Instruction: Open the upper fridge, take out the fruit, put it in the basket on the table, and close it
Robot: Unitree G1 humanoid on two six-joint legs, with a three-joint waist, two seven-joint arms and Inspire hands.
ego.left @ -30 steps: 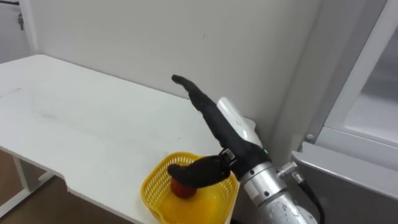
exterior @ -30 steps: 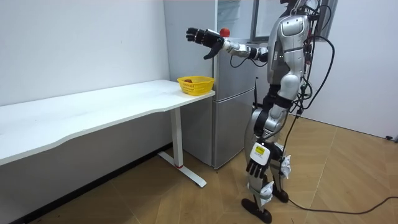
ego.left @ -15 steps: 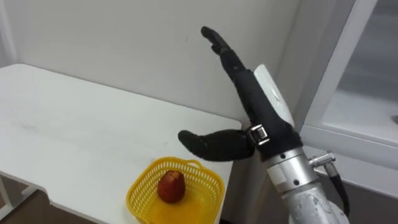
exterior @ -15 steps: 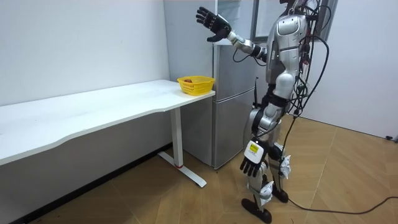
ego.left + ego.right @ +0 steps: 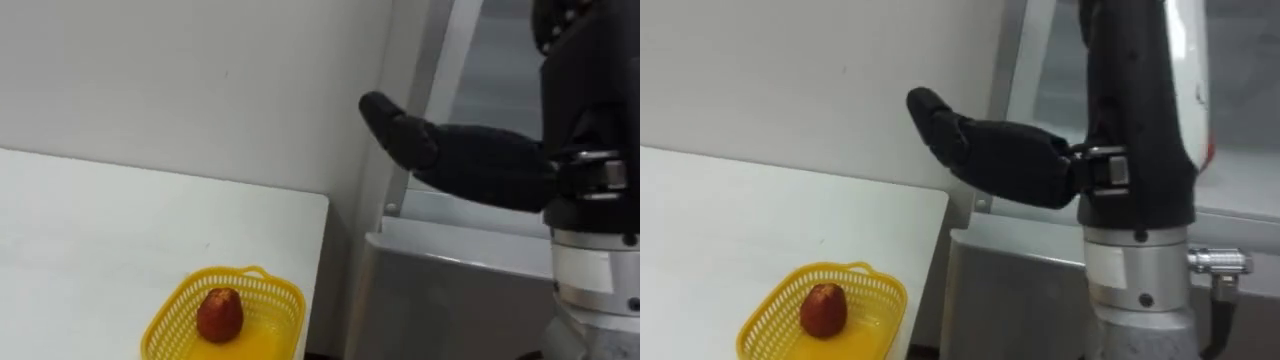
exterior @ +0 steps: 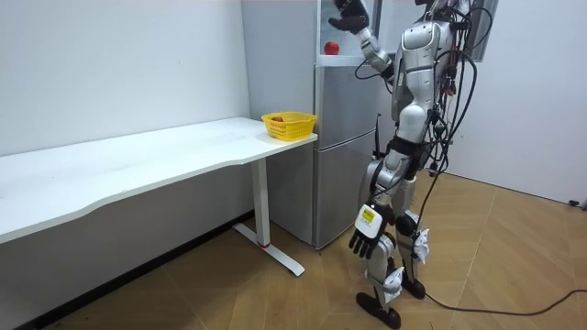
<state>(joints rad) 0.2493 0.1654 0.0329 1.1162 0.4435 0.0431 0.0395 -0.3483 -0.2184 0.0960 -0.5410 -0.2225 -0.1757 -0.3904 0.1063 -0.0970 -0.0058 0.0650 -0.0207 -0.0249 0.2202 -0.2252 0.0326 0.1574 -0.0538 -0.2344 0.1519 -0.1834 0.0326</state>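
Red fruit point(image 5: 219, 314) in yellow basket point(image 5: 277, 304)

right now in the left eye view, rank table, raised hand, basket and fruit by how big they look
1. white table
2. right hand, partly cut off and nearest the camera, so its rank is unsure
3. yellow basket
4. red fruit in the basket

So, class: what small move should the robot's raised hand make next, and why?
Probably lower the right hand to the red fruit in the upper part of the fridge: that hand is open, empty and above the fruit, not touching it. The left hand hangs idle.
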